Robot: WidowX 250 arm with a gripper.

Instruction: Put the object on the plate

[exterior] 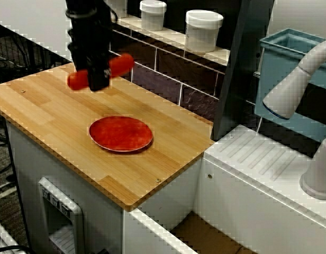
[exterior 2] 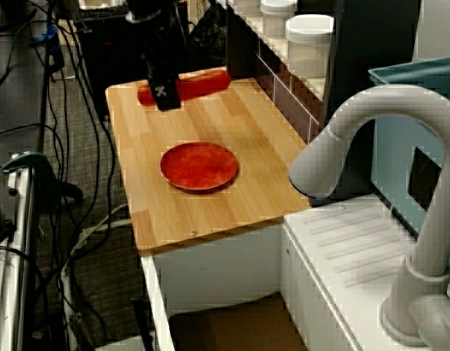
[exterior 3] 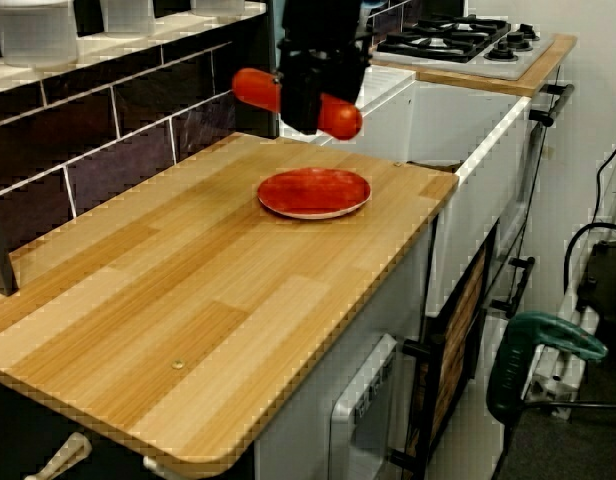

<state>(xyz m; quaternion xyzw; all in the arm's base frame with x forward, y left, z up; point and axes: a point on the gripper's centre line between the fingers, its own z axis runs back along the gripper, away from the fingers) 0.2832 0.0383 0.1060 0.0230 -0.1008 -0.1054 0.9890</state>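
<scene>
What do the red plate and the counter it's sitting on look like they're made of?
The plate looks like glossy plastic, perhaps glazed ceramic: mottled red-orange with a shiny low rim. The countertop looks like wood or wood-look laminate: pale planks with visible grain and a matte finish.

Tabletop: a pale wooden tabletop with plank grain, set on a white toy-kitchen cabinet.
Back wall: dark brown tiles with pale grout, topped by a light ledge.
Ledge: white lidded jars stand in a row along it.
Sink side: a white ribbed draining surface beside the wood, with a grey curved faucet over it.
Bin: a teal container behind the faucet.
Far end: a toy gas hob.
Floor: dark carpet with black cables.
</scene>
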